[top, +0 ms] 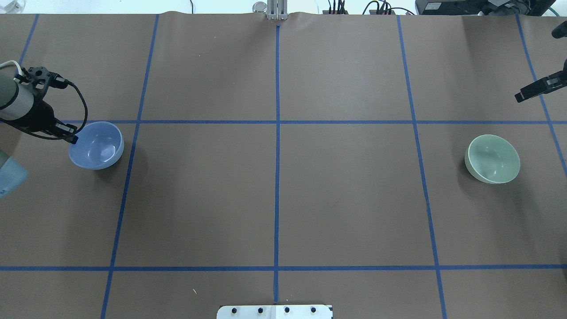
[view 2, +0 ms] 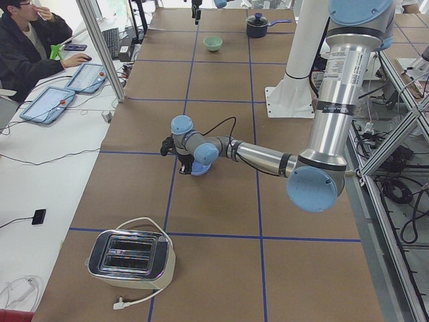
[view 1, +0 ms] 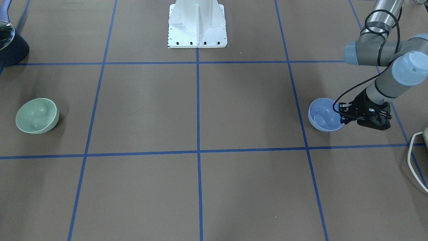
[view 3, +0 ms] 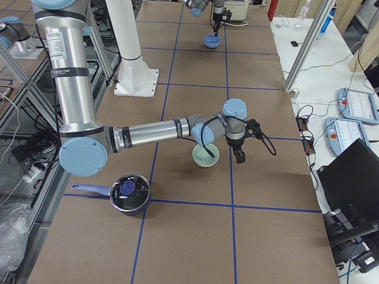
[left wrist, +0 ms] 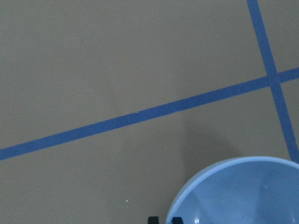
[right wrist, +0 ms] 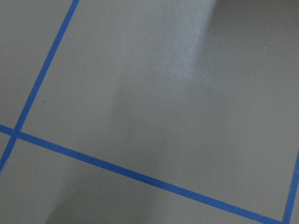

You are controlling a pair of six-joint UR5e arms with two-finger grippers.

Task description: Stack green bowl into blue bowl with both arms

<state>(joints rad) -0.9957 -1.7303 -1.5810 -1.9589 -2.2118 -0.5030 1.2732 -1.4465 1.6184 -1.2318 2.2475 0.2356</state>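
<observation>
While the green bowl (top: 492, 158) sits untouched far across the worktop (top: 274, 190), the left gripper (view 1: 344, 115) straddles the blue bowl (view 1: 323, 114) rim — fingers clamped or not, cannot tell — evidently to carry it; right gripper (top: 538, 88) hangs beyond, state unclear.

In the overhead view, the blue bowl (top: 96, 145) sits on the desk (top: 274, 195) at the frame's left, the left gripper (top: 71, 135) at its rim; the green bowl (top: 492, 159) sits far right.
</observation>
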